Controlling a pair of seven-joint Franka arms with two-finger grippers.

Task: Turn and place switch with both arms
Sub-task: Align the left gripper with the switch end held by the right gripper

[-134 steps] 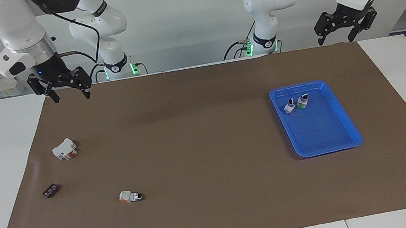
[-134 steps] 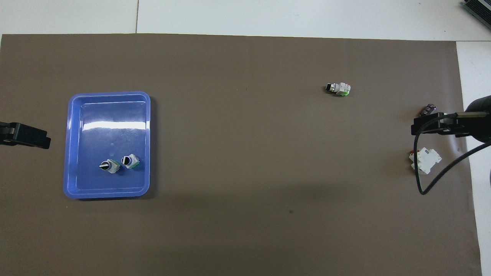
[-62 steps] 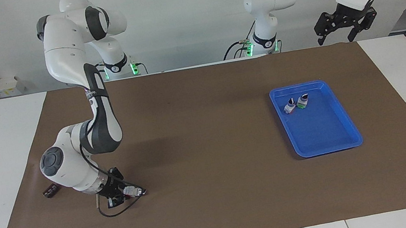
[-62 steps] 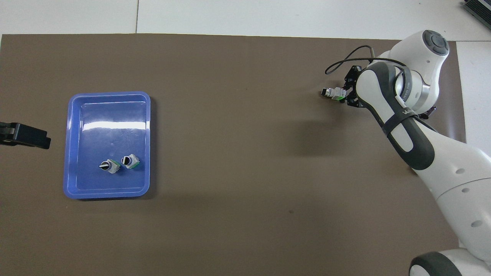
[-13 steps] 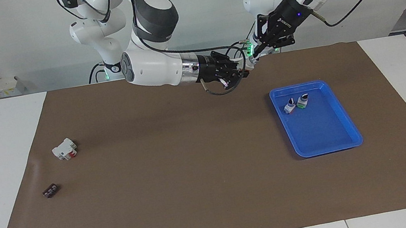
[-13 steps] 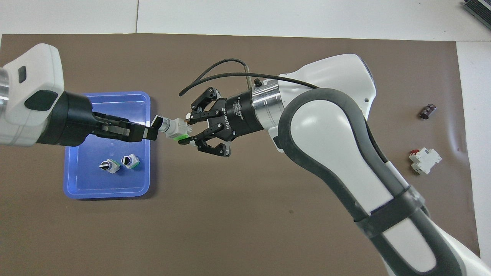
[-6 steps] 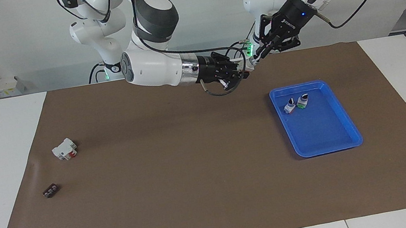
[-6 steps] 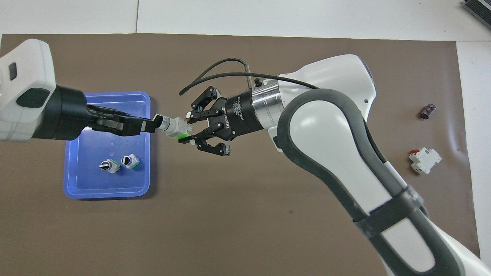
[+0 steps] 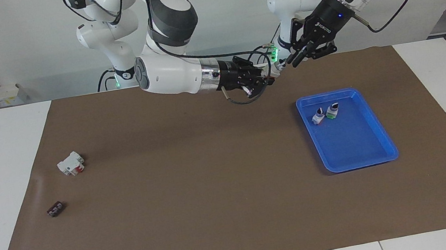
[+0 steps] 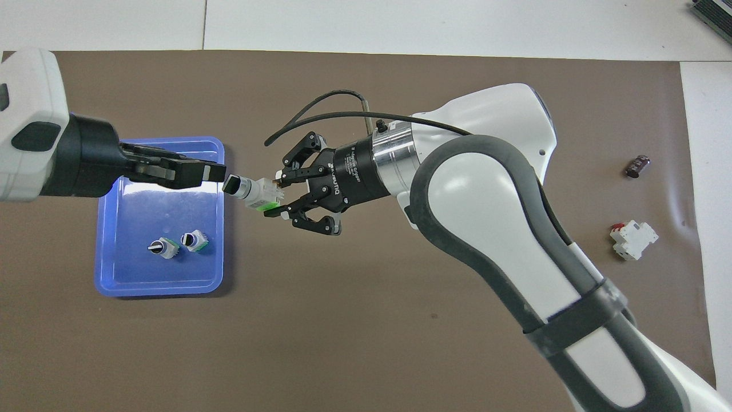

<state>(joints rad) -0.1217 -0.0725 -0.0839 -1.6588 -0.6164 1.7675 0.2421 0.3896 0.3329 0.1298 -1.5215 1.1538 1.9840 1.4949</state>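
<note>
The right gripper is clamped on the body of the switch, holding it in the air over the brown mat, just beside the blue tray at the tray's edge toward the right arm's end of the table. The switch lies roughly level, with its black knob pointing toward the left gripper.

The left gripper hangs over the tray's corner, with a small gap visible between its tip and the knob in the overhead view. In the facing view the same gap shows, though narrowly. Whether its fingers are parted or together cannot be told from either view.

The base of the held switch reads greenish from above; from the facing view it is too hidden by the gripper's fingers to confirm a colour.

Inside the tray stand two similar switches side by side, near the tray's end nearer the robots: both with green at the base.

Toward the right arm's end of the table, a white block with a red lever lies on the mat, and a small dark part lies farther from the robots than it.
</note>
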